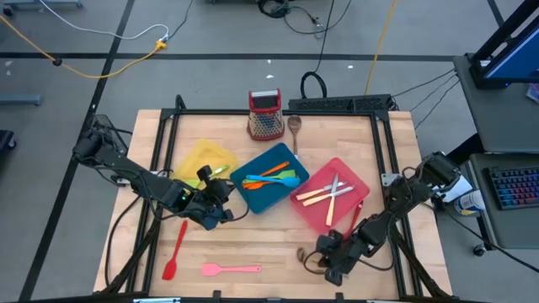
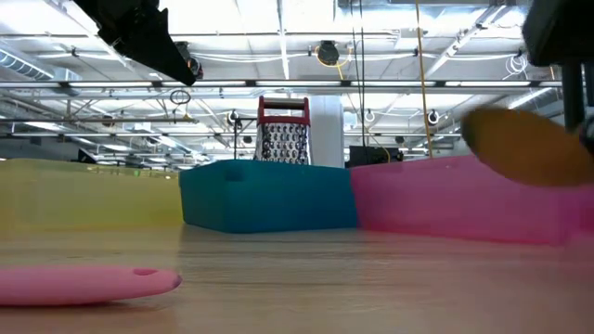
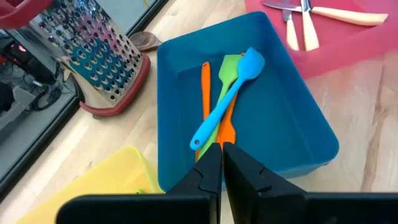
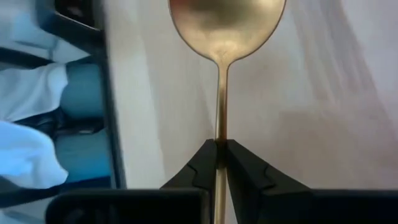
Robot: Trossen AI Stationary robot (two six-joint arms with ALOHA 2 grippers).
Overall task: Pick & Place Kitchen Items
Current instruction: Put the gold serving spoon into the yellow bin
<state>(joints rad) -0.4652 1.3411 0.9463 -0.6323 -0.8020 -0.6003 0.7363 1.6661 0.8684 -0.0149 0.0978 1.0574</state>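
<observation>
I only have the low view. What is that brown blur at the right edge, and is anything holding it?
Observer: It is a gold-coloured metal spoon. The right gripper is shut on its handle, in front of the red tray.
Operator: And the left gripper?
Observer: The left gripper is shut and empty, at the edge of the teal tray.
Operator: What is inside that tray?
Observer: A blue spatula, an orange spatula and a green spatula.

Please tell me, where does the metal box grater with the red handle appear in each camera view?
High view: grater at the table's far edge, centre.
Low view: grater behind the teal tray.
Left wrist view: grater beside the teal tray.
Right wrist view: not in it.
Shared landmark: the teal tray.
</observation>
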